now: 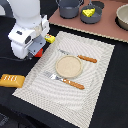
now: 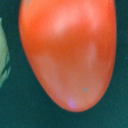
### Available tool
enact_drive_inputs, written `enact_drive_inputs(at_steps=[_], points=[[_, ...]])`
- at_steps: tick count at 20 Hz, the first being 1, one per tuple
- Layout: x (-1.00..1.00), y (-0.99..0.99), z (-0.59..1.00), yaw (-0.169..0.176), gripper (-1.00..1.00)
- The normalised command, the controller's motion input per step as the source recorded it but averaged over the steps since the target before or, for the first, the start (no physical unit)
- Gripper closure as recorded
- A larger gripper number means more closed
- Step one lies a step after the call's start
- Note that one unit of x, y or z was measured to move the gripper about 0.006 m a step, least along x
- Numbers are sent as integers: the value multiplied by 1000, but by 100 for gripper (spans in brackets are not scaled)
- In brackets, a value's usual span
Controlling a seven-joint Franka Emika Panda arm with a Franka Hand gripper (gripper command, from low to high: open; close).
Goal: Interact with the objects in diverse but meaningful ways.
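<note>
1. Hovering low over the dark table [image 1: 107,107] at the exterior view's left edge of the striped placemat [image 1: 95,75], the arm [image 1: 27,27] is hiding its own gripper; fingers aren't showing in either view, so I cannot tell how wide they are or whether they're gripping anything.
2. Filling the wrist view, the red tomato [image 2: 67,52] is sitting right under the camera, very close, on dark cloth.
3. Its long axis is running roughly along the wrist picture's vertical, narrowing at one end, so it's lying straight below the end effector, not off to a side.
4. The yellow packet [image 1: 49,38] is peeking out just beside the arm.
5. The bread loaf [image 1: 11,80] is lying near the arm, off the placemat.
6. The cheese wedge [image 1: 88,12] is resting in a dark bowl [image 1: 96,17], beside the pot [image 1: 69,8], well apart.
7. Judging, the next move is hinging on a straight descent or lift at the tomato.
</note>
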Motion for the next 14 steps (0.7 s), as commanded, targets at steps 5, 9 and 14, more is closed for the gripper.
enact_drive_inputs(at_steps=[5,9,14], points=[[242,445,810,-33,-100],[293,471,618,-16,-100],[224,432,359,-1,-100]])
